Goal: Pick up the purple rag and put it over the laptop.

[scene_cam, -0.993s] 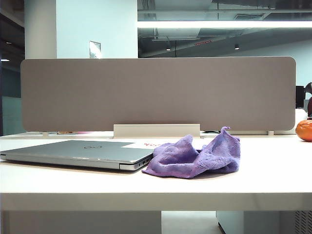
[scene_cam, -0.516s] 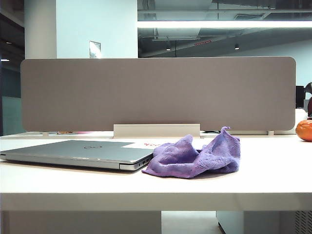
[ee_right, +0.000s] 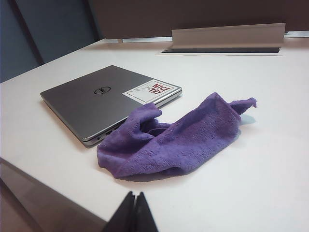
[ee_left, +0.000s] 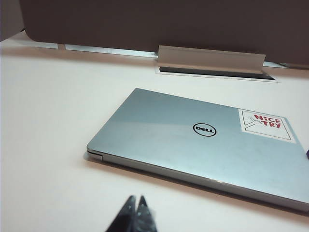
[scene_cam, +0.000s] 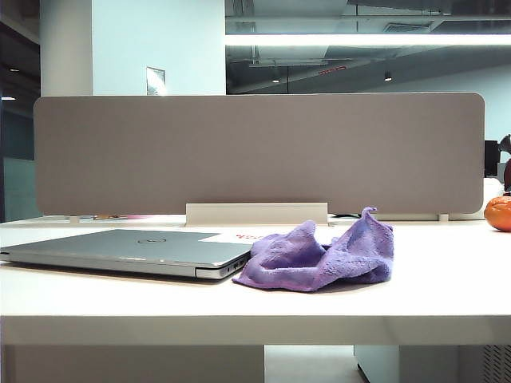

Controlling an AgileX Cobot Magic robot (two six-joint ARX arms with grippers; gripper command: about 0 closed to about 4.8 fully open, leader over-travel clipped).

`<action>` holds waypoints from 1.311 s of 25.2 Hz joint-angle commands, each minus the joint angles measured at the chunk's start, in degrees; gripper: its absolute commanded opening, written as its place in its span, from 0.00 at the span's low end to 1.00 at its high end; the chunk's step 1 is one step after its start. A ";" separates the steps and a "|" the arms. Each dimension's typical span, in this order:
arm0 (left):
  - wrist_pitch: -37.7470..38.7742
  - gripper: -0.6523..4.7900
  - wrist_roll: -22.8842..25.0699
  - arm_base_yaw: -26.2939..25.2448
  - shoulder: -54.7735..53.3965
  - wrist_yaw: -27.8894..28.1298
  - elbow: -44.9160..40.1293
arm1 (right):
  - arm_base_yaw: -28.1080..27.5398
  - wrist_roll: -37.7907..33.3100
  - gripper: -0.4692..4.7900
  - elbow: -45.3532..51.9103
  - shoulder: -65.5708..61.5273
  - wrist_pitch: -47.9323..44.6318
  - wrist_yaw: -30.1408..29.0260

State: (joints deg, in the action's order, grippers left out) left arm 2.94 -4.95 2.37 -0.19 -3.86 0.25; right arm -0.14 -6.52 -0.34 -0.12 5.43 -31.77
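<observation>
Your purple rag (ee_right: 169, 140) lies crumpled beside the closed laptop (ee_left: 203, 145); left gripper (ee_left: 135, 205) and right gripper (ee_right: 134, 200) pressed together, nothing lifted yet.

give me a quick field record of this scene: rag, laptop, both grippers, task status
purple rag: crumpled on the table, one edge against the laptop's near corner
laptop: closed, flat, lid bare apart from a sticker
left gripper: jaws shut, empty, short of the laptop's front edge
right gripper: jaws shut, empty, short of the rag
orange object: far right edge of the table
task status: rag not yet picked up
</observation>
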 commanded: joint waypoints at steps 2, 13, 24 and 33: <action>1.05 0.11 0.02 0.04 -0.04 -0.24 0.20 | 0.04 -4.52 0.08 0.17 0.13 -1.73 0.39; 1.27 0.11 0.00 0.04 -0.04 -0.31 0.20 | 0.04 -8.79 0.08 -5.38 -0.15 -3.89 4.98; 1.29 0.11 0.02 0.07 -0.04 -5.46 0.22 | 0.09 -8.90 0.08 -10.45 -7.10 -0.94 4.79; 1.31 0.11 0.04 0.07 -0.04 -6.91 0.20 | 0.09 -8.48 0.09 -16.61 -22.12 -0.96 4.63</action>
State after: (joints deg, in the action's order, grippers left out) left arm 4.56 -4.93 2.37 -0.19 -10.37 0.27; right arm -0.14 -15.25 -15.79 -20.86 5.48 -27.11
